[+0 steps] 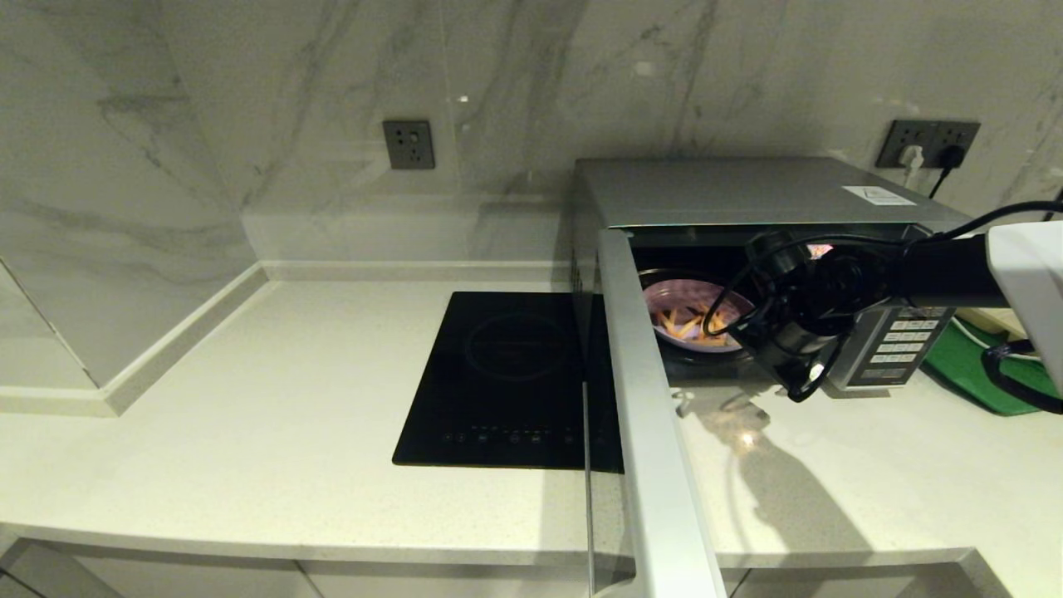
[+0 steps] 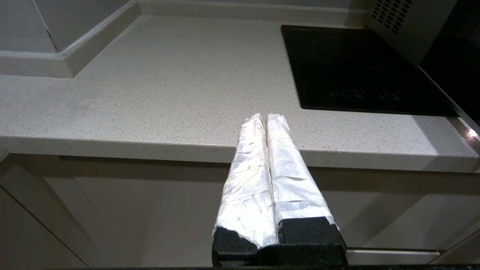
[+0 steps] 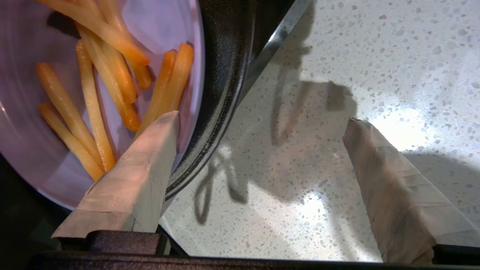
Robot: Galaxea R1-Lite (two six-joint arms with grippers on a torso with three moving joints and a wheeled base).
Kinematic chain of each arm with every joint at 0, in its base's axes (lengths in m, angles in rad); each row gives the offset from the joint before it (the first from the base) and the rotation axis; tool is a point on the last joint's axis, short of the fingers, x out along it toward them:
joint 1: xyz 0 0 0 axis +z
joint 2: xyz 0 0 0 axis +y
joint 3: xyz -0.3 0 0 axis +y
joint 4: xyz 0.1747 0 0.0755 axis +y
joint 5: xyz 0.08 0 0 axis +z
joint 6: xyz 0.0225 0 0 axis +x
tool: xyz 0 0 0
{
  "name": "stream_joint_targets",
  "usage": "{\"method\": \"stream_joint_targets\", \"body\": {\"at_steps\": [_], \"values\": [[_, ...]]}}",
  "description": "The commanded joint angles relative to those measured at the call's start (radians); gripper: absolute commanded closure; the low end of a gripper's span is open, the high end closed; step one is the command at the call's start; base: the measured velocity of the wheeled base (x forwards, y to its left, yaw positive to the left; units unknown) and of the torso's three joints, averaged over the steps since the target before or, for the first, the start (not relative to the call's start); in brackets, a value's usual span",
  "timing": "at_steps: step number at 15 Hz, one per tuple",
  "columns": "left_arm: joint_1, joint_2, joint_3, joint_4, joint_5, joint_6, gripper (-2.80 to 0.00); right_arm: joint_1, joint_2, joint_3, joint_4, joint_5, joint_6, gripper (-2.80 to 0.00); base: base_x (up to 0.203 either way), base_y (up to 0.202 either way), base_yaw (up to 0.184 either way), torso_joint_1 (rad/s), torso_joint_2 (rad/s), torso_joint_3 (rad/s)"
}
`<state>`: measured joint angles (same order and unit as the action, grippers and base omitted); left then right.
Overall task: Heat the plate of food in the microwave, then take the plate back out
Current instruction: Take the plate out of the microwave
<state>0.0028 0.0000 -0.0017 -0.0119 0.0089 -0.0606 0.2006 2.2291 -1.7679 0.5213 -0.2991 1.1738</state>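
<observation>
My head view looks forward and down over the surface (image 1: 249,415), taking in the cooktop (image 1: 511,378), the open microwave (image 1: 747,195) on the right, and the far wall. The left wrist view sits low, at the near edge, facing along the left hand (image 2: 265,117) toward the cooktop (image 2: 360,67); both views share it. The right wrist view is very close, looking down past the right hand (image 3: 262,123) onto the plate of food (image 3: 33,150), which the head view sees from farther off.

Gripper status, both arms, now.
Left gripper: shut, holding nothing, parked below the counter edge.
Right gripper: open, holding nothing, at the microwave mouth, one finger over the plate of food.
</observation>
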Motion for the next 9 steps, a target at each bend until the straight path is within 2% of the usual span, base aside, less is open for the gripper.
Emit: {"method": "stream_joint_targets", "body": {"at_steps": [1,9], "values": [[0.000,0.000,0.000,0.000,0.000,-0.001,0.00,0.000,-0.006,0.008,0.003,-0.002,0.009,-2.80,0.000,0.000,0.000,0.000,0.00,0.000],[0.000,0.000,0.000,0.000,0.000,-0.001,0.00,0.000,-0.019,0.016,0.005,-0.002,0.009,-2.80,0.000,0.000,0.000,0.000,0.00,0.000]]}}
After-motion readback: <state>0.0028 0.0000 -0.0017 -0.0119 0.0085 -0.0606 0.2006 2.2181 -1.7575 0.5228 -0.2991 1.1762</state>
